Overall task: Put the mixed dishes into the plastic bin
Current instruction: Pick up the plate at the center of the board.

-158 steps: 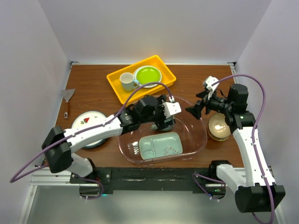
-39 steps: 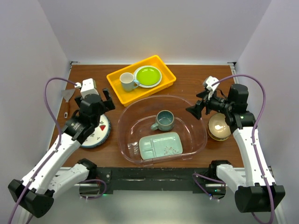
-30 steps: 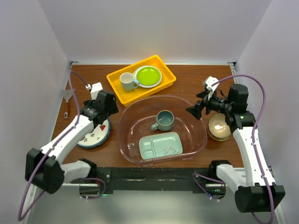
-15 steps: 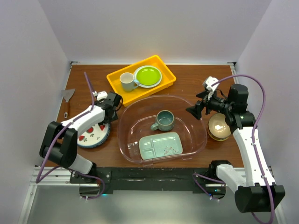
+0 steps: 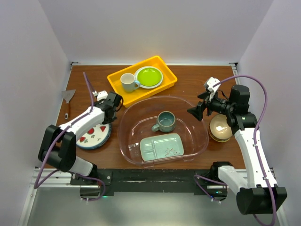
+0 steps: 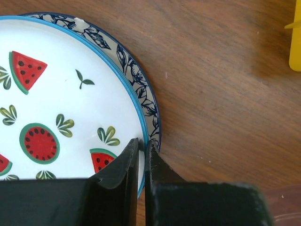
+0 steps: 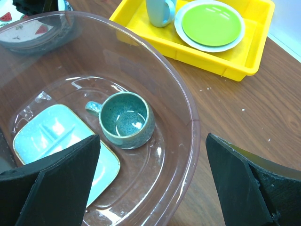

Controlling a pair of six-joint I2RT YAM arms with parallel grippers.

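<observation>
A white plate with watermelon motifs point(image 6: 56, 103) lies on a blue-floral plate point(image 6: 141, 89) at the table's left point(image 5: 91, 134). My left gripper point(image 6: 141, 143) is shut on the white plate's right rim, one finger on its face and one outside the edge. The plastic bin point(image 5: 197, 122) in the middle holds a dark teal mug point(image 5: 166, 121) and a mint-green divided tray point(image 5: 162, 147). My right gripper point(image 5: 195, 111) hovers open over the bin's right rim point(image 7: 188, 108), above the mug point(image 7: 126, 120). A tan bowl point(image 5: 220, 127) sits right of the bin.
A yellow tray point(image 5: 117, 84) at the back holds a white mug point(image 5: 127, 82) and a lime-green plate point(image 5: 149, 76). A small scraper point(image 5: 68, 99) lies by the left wall. The bin's wall stands close to the right of the stacked plates.
My left arm left the mug in the bin, swung left to the stacked plates, dropped low, and its jaws closed on the white plate's rim. The right arm has not moved.
</observation>
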